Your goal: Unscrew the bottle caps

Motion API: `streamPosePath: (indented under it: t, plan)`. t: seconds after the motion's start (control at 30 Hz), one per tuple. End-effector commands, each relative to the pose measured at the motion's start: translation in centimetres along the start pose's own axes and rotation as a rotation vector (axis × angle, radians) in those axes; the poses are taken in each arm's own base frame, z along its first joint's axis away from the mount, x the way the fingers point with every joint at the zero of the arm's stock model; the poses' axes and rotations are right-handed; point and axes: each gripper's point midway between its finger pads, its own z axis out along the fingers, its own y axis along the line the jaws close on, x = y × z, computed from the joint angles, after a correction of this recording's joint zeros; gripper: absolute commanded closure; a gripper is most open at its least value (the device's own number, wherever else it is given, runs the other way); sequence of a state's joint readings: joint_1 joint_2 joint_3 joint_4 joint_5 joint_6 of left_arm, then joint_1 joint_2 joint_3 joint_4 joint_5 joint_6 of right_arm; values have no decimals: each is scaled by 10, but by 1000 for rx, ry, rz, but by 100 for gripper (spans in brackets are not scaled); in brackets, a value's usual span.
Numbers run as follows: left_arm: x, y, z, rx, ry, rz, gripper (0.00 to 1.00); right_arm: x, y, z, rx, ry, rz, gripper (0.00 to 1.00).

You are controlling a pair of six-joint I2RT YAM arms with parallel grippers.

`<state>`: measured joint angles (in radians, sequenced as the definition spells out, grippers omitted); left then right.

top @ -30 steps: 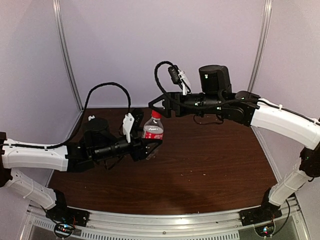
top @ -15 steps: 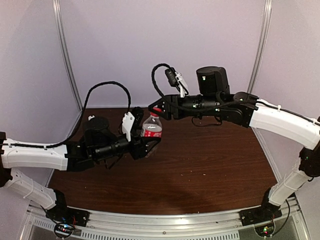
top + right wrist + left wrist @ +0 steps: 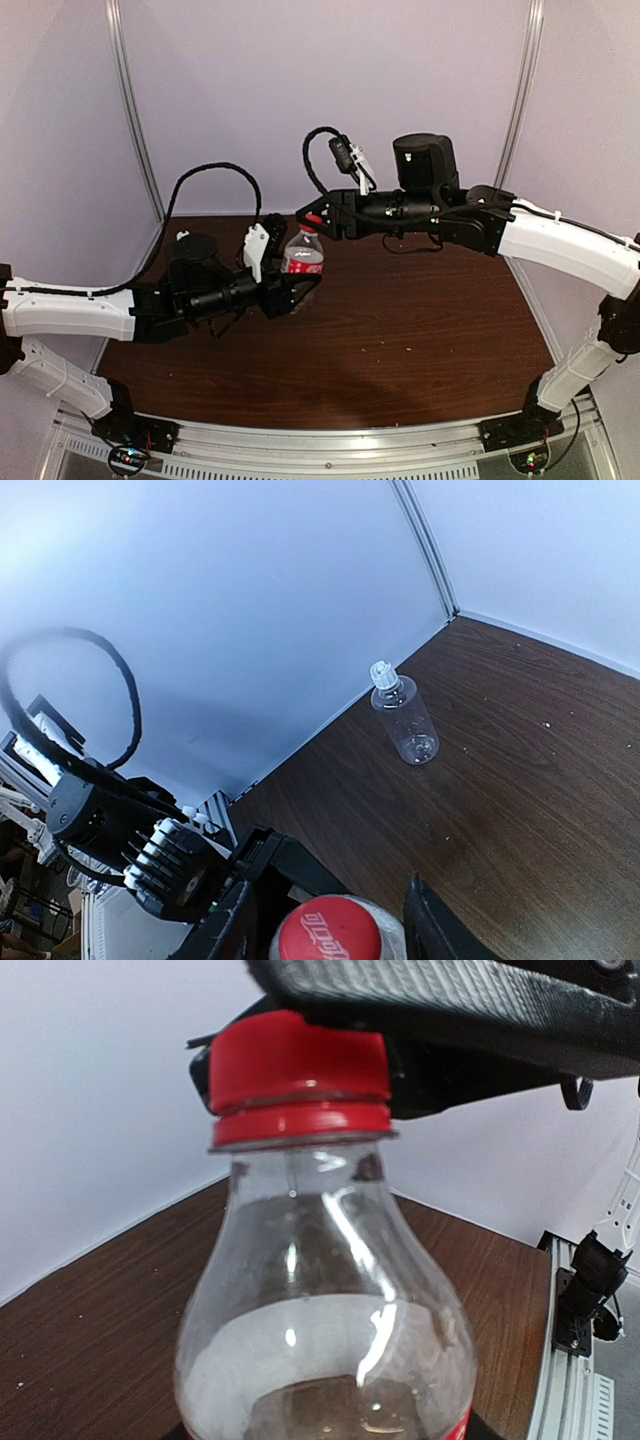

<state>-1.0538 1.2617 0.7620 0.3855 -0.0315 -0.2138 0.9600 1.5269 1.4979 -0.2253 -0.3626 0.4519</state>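
The shorter bottle (image 3: 304, 262) with the red label band is held in my left gripper (image 3: 300, 287), which is shut on its lower body. Its red cap (image 3: 314, 221) fills the top of the left wrist view (image 3: 295, 1065) and sits at the bottom of the right wrist view (image 3: 330, 930). My right gripper (image 3: 312, 222) is open and straddles the cap (image 3: 330, 925), one finger on each side with small gaps. The taller plain bottle (image 3: 408, 723) with its white cap (image 3: 381, 673) is on the table near the left wall.
The dark wooden table (image 3: 420, 320) is walled by pale panels at the back and sides. My left arm's cable (image 3: 215, 172) loops above the back left corner. A metal rail (image 3: 330, 440) runs along the near edge.
My right gripper has closed partway around the bottle's red cap. The left gripper and bottle have stayed still.
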Motion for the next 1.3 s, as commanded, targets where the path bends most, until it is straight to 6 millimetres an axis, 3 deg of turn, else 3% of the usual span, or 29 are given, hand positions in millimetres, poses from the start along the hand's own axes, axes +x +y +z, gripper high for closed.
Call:
streamPosePath:
  t: [0.0, 0.23, 0.7, 0.97, 1.13, 1.27]
  plan:
    - [-27, 0, -4, -8, -74, 13, 70, 6, -1, 6, -5, 5, -3, 47]
    - [-26, 0, -5, -9, -73, 14, 71, 10, -1, 9, -13, 20, -5, 53]
    - [-27, -8, -10, 40, -98, 11, 70, 4, 5, 1, -75, -3, -90, 76]
    - [-31, -42, -23, 238, -138, 38, 70, 11, 22, -11, -285, 41, -279, 86]
    - [-40, -82, -43, 491, -206, 53, 70, 34, 49, -30, -566, 113, -428, 81]
    - [-44, -106, -59, 659, -244, 31, 68, 39, 58, -43, -730, 154, -449, 75]
